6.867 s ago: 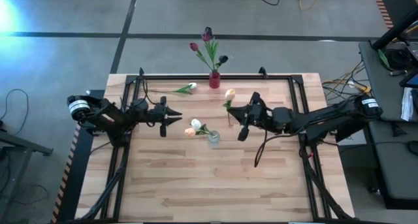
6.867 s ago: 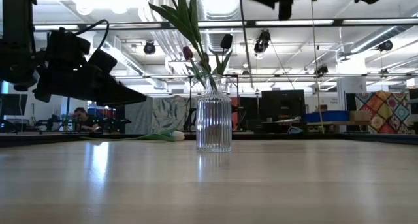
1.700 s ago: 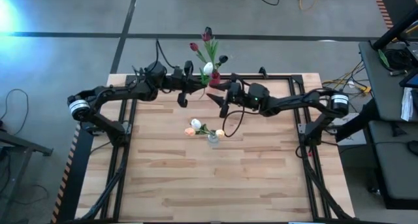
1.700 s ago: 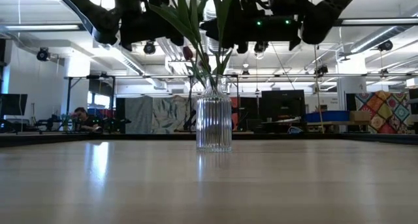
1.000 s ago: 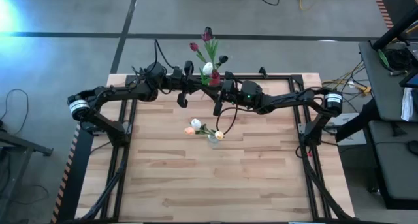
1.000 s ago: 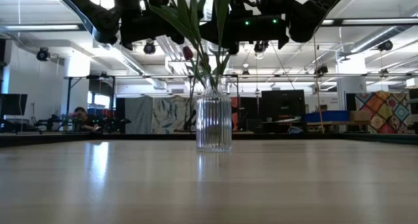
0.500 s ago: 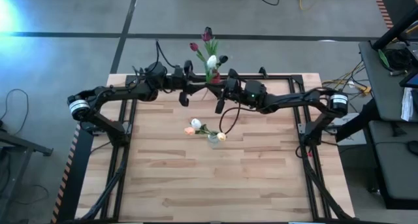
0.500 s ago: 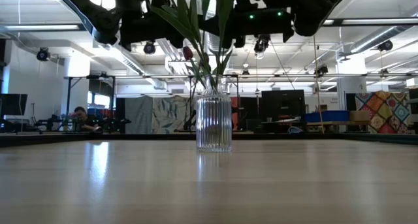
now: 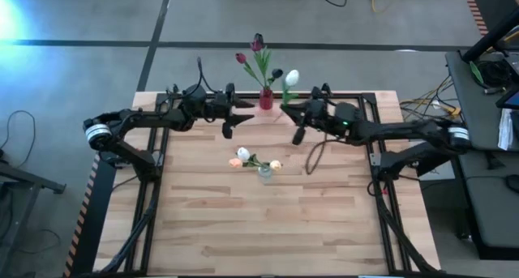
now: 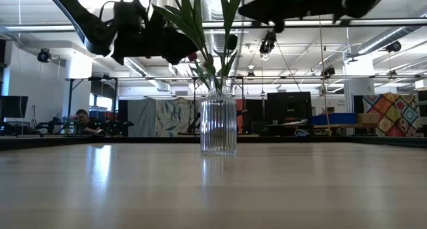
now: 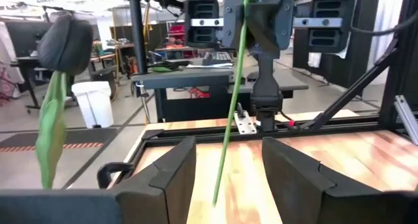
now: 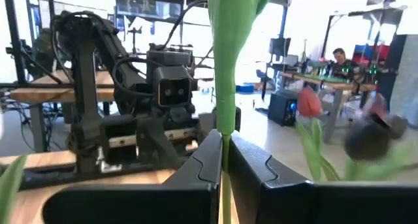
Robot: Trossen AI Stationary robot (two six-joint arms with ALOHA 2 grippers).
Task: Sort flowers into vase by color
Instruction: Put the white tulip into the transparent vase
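Note:
A small red vase [image 9: 266,100] at the table's far edge holds dark maroon tulips [image 9: 257,43]. A ribbed clear vase [image 9: 265,172] mid-table holds white and peach tulips [image 9: 243,154]; the low view shows this vase [image 10: 219,126] standing upright. My right gripper [image 9: 285,109] hovers just right of the red vase, shut on a white tulip [image 9: 292,77]. My left gripper [image 9: 246,117] is open on the red vase's left, level with it and touching nothing. Seen from the left wrist, the left gripper [image 11: 228,144] faces the held tulip's stem [image 11: 230,113]. My right gripper pinches the white tulip's green stem [image 12: 225,129] between its two fingers, coming level from the table's right and lying across the stem. The tulip is lifted clear and upright, head above the fingers, with the stem's lower end [image 11: 216,199] hanging free over the table.
The arms' black mounting frame [image 9: 357,96] runs along the far and side edges of the wooden table [image 9: 268,229]. A black cable [image 9: 312,158] hangs from the right arm near the clear vase. The near half of the table holds nothing.
My right gripper has moved toward the table's far edge and now holds the white tulip beside the red vase. My left gripper has moved up and toward the far edge and now stands apart from the tulip. Both vases and their flowers have stayed put.

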